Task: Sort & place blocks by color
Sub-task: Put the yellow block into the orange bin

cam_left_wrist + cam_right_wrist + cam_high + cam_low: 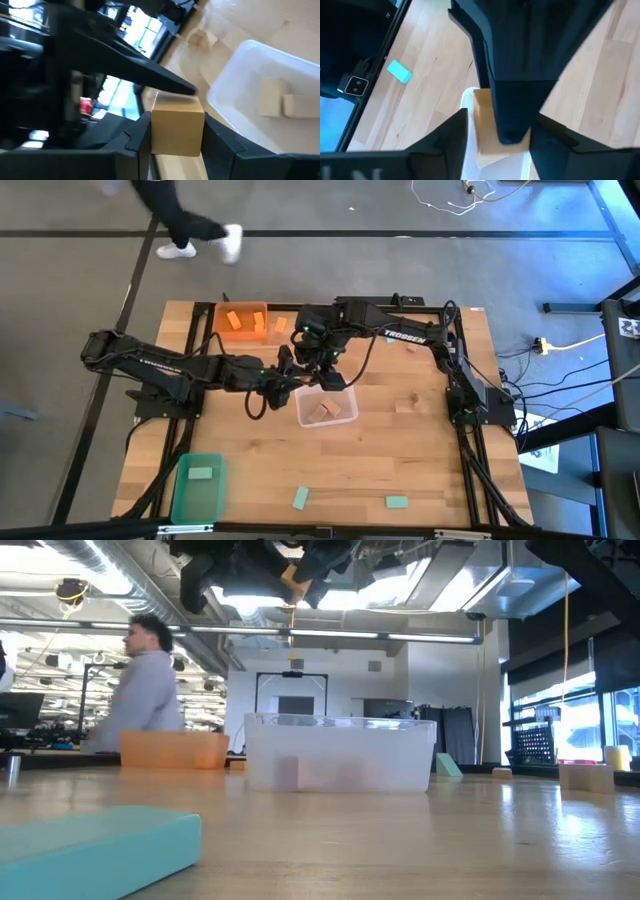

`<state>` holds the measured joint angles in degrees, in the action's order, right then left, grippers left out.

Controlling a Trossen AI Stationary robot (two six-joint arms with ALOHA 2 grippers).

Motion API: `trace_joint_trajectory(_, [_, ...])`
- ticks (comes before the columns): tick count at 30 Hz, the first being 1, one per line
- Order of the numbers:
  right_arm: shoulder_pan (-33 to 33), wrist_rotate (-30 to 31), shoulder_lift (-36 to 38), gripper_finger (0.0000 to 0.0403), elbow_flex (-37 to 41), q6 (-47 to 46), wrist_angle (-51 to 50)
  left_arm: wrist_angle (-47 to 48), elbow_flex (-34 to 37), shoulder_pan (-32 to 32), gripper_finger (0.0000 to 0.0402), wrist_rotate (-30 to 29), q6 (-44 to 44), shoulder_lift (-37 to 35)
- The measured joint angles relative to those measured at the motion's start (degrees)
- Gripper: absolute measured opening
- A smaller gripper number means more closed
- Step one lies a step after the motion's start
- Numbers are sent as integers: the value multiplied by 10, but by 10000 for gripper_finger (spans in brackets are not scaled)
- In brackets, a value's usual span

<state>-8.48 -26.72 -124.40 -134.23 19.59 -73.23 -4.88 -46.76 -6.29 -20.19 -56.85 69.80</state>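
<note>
A plain tan wood block (177,127) hangs in the air over the far left corner of the clear bin (303,412), which holds two more tan blocks (272,97). My left gripper (176,122), reaching in from the table's left, is shut on it. My right gripper (499,120) comes down from the far right and is open. Its fingers stand on either side of the same block (481,125), with a thin gap showing on one side. In the low view the block (292,582) shows high up between both dark grippers. My left gripper pinches the tan block by two opposite side faces (156,131) between its two fingers. The fingers come nearly level from the table's left, tipped slightly down. The block is lifted clear, above the table beside the clear bin's rim.
An orange bin (222,313) with orange blocks stands at the far left, with an orange block (280,325) beside it. A green bin (182,498) at the near left holds one mint block. Loose mint blocks (300,498) (397,502) and a tan block (405,405) lie on the table. A person walks beyond the far edge.
</note>
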Motion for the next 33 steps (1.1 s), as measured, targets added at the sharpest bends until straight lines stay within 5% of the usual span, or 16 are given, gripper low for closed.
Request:
trace_joint_trajectory(7, [-17, 6, 0, 206, 0, -9, -20, 81, 1, -1, 122, -29, 56, -2])
trace_joint_trajectory(20, [-87, 81, 0, 210, 0, -15, -45, 233, 0, 21, 122, -288, 167, -54])
trace_joint_trajectory(33, [-139, 134, 0, 210, 0, -47, -43, 317, 1, 261, 122, -269, 429, -120])
